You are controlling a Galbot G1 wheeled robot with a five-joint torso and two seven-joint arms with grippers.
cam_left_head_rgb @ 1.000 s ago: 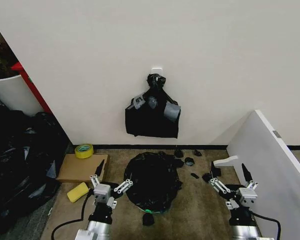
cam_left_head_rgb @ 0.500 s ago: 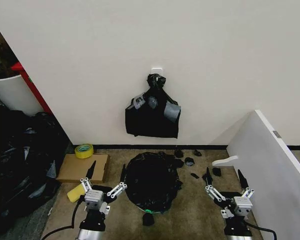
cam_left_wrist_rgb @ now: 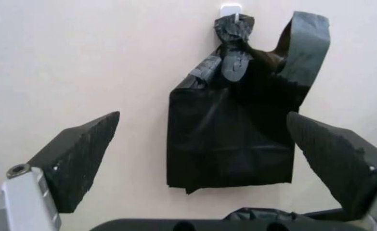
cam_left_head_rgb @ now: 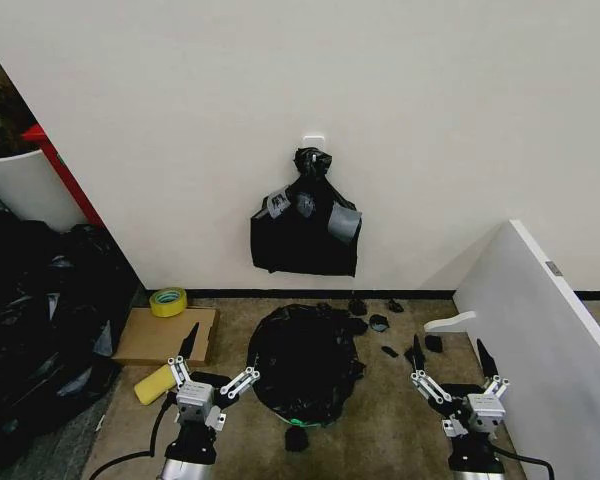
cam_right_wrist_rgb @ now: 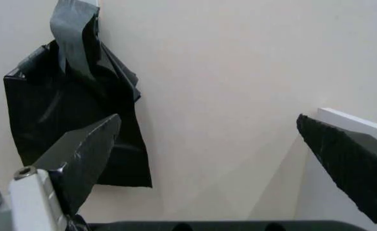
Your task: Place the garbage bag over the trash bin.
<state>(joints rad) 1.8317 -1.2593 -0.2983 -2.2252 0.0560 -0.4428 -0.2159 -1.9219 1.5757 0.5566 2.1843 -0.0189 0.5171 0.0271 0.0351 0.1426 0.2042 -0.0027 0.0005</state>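
- the landmark i use is the garbage bag (cam_left_head_rgb: pixel 305 362), a glossy black crinkled mound on the floor just out from the wall, in the middle of the head view. i judge the trash bin (cam_left_head_rgb: pixel 297 438) sits under it: a small pale green bit shows at the bag's near edge, and the rest is covered.
- well left of the bag lie a flat cardboard piece (cam_left_head_rgb: pixel 166 335), a yellow tape roll (cam_left_head_rgb: pixel 167 301) and a yellow sponge (cam_left_head_rgb: pixel 155 384).
- my left gripper (cam_left_head_rgb: pixel 214 361) hangs just left of the bag's near edge, fingers spread wide, holding nothing and clear of the plastic.
- on the wall behind the bag hangs a knotted bundle of black bags (cam_left_head_rgb: pixel 306 224) with grey patches; i leave that alone.
- black scraps (cam_left_head_rgb: pixel 378 323) dot the floor right of the bag, before a white panel (cam_left_head_rgb: pixel 540 330).
- my right gripper (cam_left_head_rgb: pixel 449 363) sits well right of the bag, fingers spread wide and empty, near the panel.
- to do this step well, i'd judge the bag looks draped on already, so i would check the skirt is even all round the rim before backing off. thin film snags, so any tug should be small and low.
- the head view gives me the bag and floor layout. the left wrist view shows the bundle head-on between the spread fingers (cam_left_wrist_rgb: pixel 79 159), with a sliver of crinkled black near the camera. the right wrist view shows the bundle (cam_right_wrist_rgb: pixel 72 115) and the panel edge.
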